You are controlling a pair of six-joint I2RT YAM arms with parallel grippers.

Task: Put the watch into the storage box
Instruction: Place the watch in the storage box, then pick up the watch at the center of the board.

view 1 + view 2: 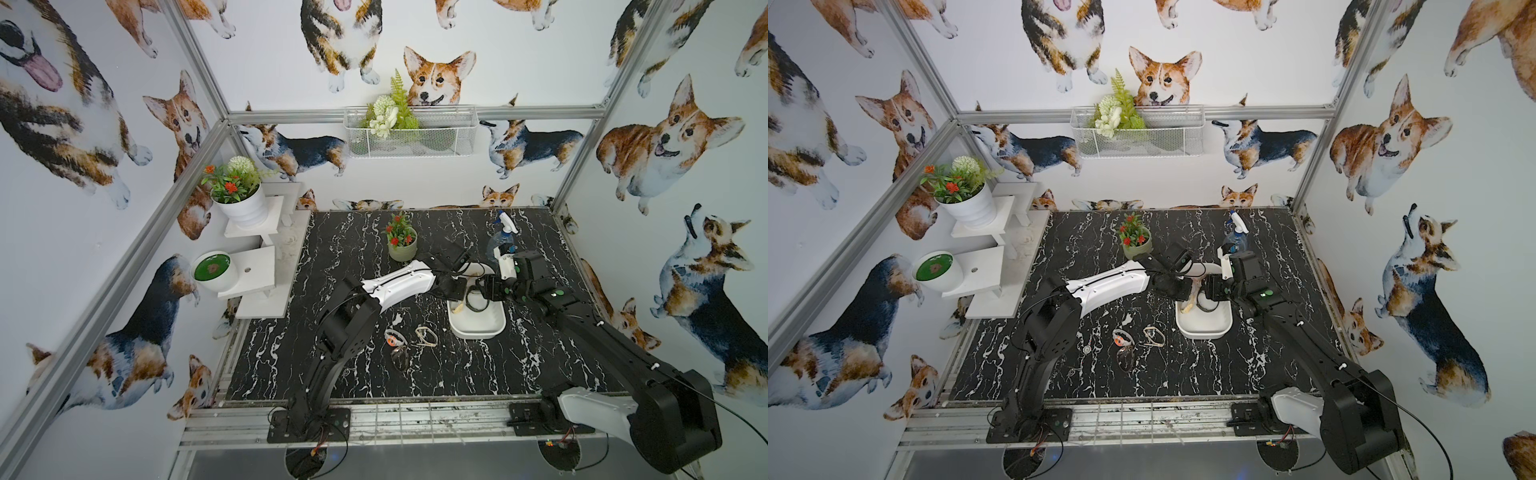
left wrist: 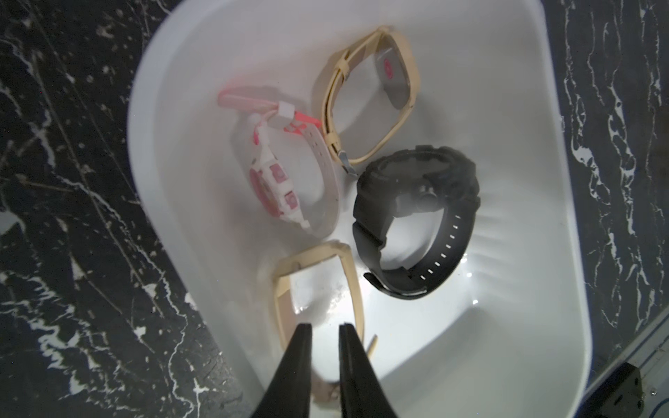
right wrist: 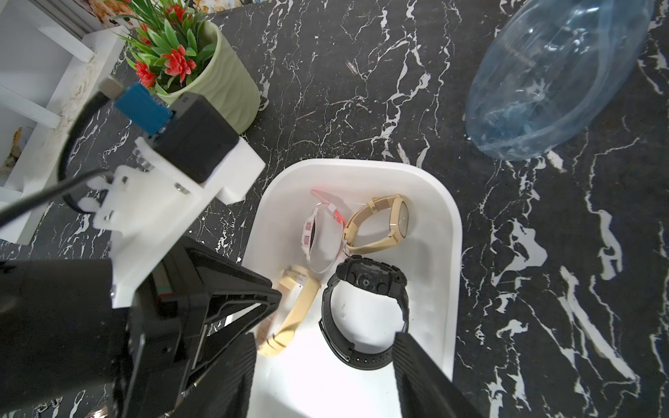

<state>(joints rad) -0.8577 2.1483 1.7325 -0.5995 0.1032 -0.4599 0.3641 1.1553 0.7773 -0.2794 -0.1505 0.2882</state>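
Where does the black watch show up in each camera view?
In a top view: black watch inside the storage box.
In a top view: black watch, same place.
Left wrist: black watch beside the pink watch.
Right wrist: black watch beside a beige watch.
Shared landmark: the white storage box.

You've got a black marble table (image 1: 478, 374) carrying the box (image 1: 478, 333) right of centre, a pot (image 1: 402, 249) and spray bottle (image 1: 498, 240) behind it, and an orange watch (image 1: 394, 337), beige watch (image 1: 426, 336) and dark watch (image 1: 401, 358) bunched together just left of it.
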